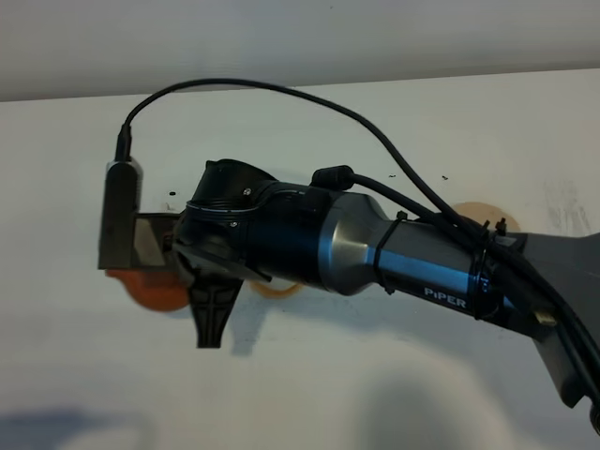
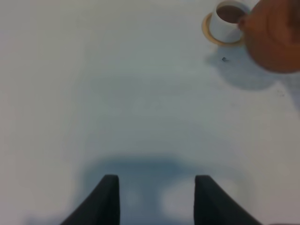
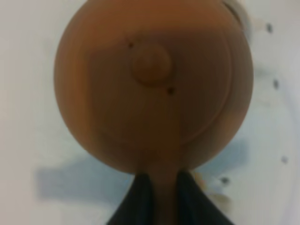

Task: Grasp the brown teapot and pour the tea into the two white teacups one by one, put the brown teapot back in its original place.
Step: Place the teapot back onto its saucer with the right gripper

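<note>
The brown teapot (image 3: 150, 89) fills the right wrist view, seen lid-on with its knob in the middle. My right gripper (image 3: 164, 199) is shut on its handle. In the high view that arm reaches across to the left, and only an orange-brown edge of the teapot (image 1: 150, 289) shows under the right gripper (image 1: 187, 277). The left wrist view has one white teacup (image 2: 228, 18) holding dark tea (image 2: 230, 12) on an orange-tan coaster (image 2: 209, 33), with the blurred teapot (image 2: 274, 37) held close beside it. My left gripper (image 2: 157, 199) hangs open over bare table. The other teacup is hidden.
A second orange-tan coaster (image 1: 277, 289) peeks out below the right arm. A pale beige disc (image 1: 478, 214) lies farther right, partly behind the arm's cable. The white table (image 1: 375, 394) stretches around everything, with small dark specks (image 1: 417, 175) near the back.
</note>
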{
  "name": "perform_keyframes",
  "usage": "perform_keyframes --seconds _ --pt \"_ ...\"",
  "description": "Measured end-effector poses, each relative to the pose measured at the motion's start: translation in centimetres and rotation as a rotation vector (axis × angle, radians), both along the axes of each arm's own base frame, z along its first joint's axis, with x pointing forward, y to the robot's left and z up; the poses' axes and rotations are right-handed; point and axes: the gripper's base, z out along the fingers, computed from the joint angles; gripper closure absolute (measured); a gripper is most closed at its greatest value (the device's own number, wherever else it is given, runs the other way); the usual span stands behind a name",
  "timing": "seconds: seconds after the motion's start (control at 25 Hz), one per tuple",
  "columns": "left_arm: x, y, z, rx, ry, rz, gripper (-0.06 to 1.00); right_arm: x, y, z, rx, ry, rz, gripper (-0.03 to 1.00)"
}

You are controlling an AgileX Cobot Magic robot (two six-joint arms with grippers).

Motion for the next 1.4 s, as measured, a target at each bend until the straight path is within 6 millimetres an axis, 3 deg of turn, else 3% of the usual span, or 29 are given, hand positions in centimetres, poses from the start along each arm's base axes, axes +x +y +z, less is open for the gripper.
perform_keyframes --seconds 0.32,0.64,0.92,1.2,1.4 --pt "0.0 0.0 0.0 -0.005 0.000 0.003 0.57 0.9 0.1 -3.4 -0.017 0.075 -0.032 0.85" --pt "0.0 0.0 0.0 -0.005 0.000 0.003 0.57 3.0 0.2 -3.7 0.004 0.066 -0.069 0.85" --pt "0.0 0.0 0.0 -0.005 0.000 0.003 0.57 3.4 0.2 -5.7 -0.006 0.124 -0.085 0.85" --pt "0.0 0.0 0.0 -0.005 0.000 0.003 0.57 3.5 0.0 -5.8 -0.003 0.134 -0.076 0.85" --pt "0.0 0.0 0.0 -0.005 0.000 0.003 0.57 3.1 -0.4 -3.0 0.012 0.133 -0.079 0.85"
